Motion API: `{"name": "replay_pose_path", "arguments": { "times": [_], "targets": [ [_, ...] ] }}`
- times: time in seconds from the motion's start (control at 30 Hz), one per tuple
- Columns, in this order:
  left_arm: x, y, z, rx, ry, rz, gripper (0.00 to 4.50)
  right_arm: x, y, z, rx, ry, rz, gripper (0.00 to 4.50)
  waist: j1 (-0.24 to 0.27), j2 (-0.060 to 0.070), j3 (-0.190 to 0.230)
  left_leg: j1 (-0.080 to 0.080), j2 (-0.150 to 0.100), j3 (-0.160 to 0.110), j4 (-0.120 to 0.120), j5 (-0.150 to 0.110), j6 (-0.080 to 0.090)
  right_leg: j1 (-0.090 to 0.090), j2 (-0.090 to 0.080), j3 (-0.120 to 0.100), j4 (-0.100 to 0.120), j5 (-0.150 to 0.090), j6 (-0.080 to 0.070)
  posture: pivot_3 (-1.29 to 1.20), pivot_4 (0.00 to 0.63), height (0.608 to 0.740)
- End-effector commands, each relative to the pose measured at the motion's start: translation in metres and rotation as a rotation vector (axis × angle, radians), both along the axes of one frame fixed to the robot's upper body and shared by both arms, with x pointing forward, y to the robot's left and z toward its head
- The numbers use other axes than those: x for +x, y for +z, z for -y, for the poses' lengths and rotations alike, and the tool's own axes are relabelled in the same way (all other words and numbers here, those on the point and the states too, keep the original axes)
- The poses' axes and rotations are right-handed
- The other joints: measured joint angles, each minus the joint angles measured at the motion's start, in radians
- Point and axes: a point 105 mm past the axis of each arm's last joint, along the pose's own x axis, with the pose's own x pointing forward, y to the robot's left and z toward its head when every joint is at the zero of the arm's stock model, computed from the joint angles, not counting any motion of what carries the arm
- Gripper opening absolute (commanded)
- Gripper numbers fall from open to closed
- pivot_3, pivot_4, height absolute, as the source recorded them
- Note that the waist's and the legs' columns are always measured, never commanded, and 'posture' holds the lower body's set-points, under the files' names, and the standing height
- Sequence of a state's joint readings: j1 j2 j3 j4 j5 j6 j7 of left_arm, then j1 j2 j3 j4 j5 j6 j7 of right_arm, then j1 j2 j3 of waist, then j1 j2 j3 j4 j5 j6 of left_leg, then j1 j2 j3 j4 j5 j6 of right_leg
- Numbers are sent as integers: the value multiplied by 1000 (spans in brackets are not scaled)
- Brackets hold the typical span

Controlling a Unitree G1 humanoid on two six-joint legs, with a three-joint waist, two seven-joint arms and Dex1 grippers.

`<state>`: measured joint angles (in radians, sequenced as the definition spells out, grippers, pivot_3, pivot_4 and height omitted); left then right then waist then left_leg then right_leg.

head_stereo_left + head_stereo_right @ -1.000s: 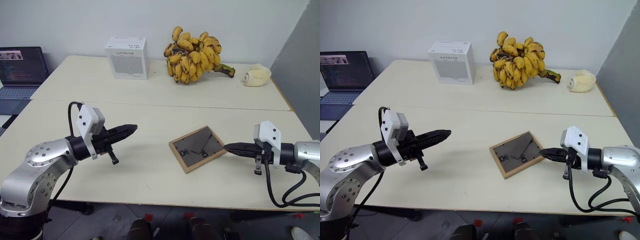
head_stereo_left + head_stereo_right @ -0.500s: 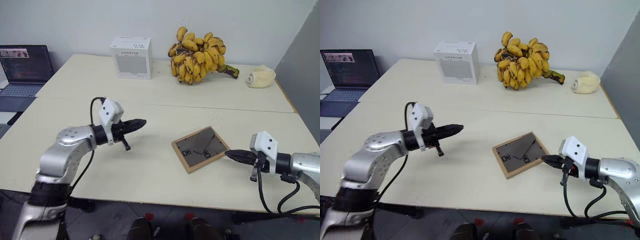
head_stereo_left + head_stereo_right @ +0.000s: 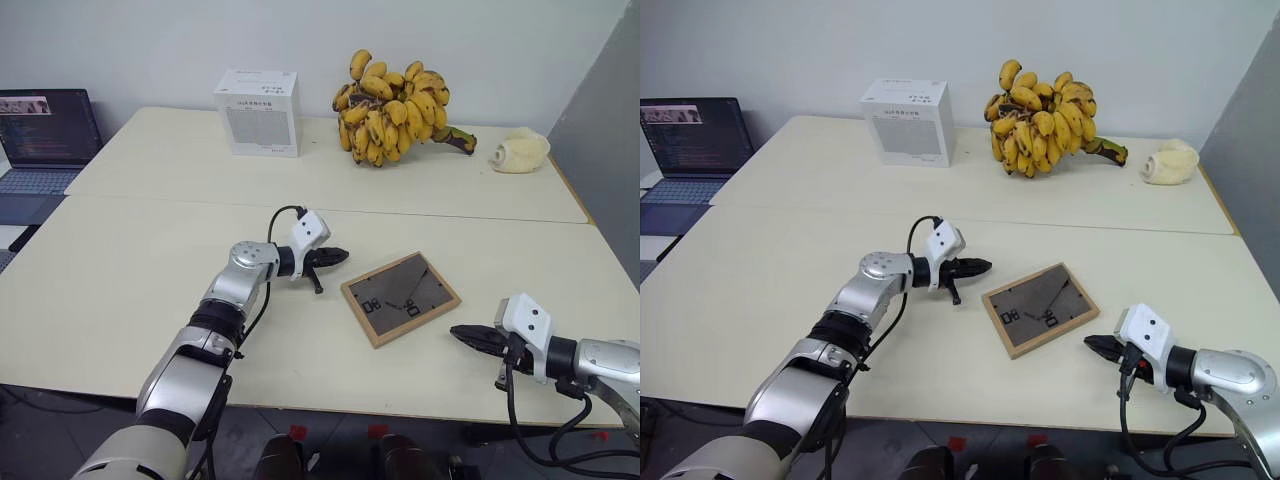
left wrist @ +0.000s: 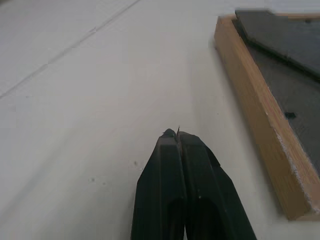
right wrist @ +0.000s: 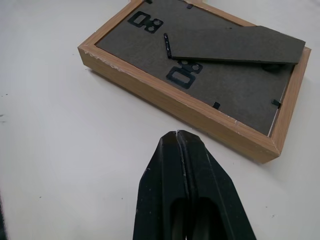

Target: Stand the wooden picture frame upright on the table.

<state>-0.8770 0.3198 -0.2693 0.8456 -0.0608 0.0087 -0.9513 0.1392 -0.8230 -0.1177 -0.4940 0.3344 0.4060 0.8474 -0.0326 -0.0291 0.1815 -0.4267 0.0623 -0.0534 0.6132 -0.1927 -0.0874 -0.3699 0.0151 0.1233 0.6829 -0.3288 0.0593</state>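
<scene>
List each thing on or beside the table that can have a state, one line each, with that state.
wooden picture frame: lying flat, back panel up, stand folded
left gripper: shut, empty, beside the frame
right gripper: shut, empty, apart from the frame
white box: upright, closed
laptop: open, screen lit

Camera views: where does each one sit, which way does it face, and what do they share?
Head stereo pair: looks forward and down over the table; both arms show, left claw and right claw either side of the wooden picture frame.
Left wrist: looks along the shut left claw at the frame's wooden edge.
Right wrist: looks along the shut right claw at the frame's dark back panel.
Shared: the frame lying face down, flat.
</scene>
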Motion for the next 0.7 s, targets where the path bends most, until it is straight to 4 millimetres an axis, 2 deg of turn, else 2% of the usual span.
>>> {"name": "replay_pose_path", "arguments": {
  "times": [0.03, 0.27, 0.43, 0.57, 0.7],
  "targets": [
    [0, -3, 13, 72, -48, 40, 9, 13, -5, -2, 9, -30, 48, 0, 1, 0, 0, 0, 0, 0, 0, 0, 0, 0, 0, 0, 0, 0, 0, 0, 150, 740],
    [-9, -9, 29, 101, -124, 28, 9, 32, -31, 6, -11, -87, 39, 0, 6, 1, -1, 0, -1, 0, 3, 0, 0, 2, -1, 0, 0, 2, 3, 0, 150, 740],
    [-17, -10, 32, 116, -168, -33, 9, 40, -38, 16, -28, -108, 44, 0, 5, 2, -1, 0, -1, 0, 3, 0, 0, 2, -1, 0, 0, 2, 3, 0, 150, 740],
    [-51, -14, 30, 156, -336, -137, 9, 66, -40, 16, -50, -120, 84, 0, -6, 2, -2, 0, -1, -1, 9, 0, 0, 4, 0, 0, 3, 2, 4, 0, 150, 740],
    [-79, -8, 25, 181, -447, -192, 9, 90, -35, 0, -40, -87, 125, 0, -22, 3, -1, 7, 0, 0, 12, 0, 0, 10, 0, 2, 6, 2, 5, 0, 150, 740]
  ]
}}
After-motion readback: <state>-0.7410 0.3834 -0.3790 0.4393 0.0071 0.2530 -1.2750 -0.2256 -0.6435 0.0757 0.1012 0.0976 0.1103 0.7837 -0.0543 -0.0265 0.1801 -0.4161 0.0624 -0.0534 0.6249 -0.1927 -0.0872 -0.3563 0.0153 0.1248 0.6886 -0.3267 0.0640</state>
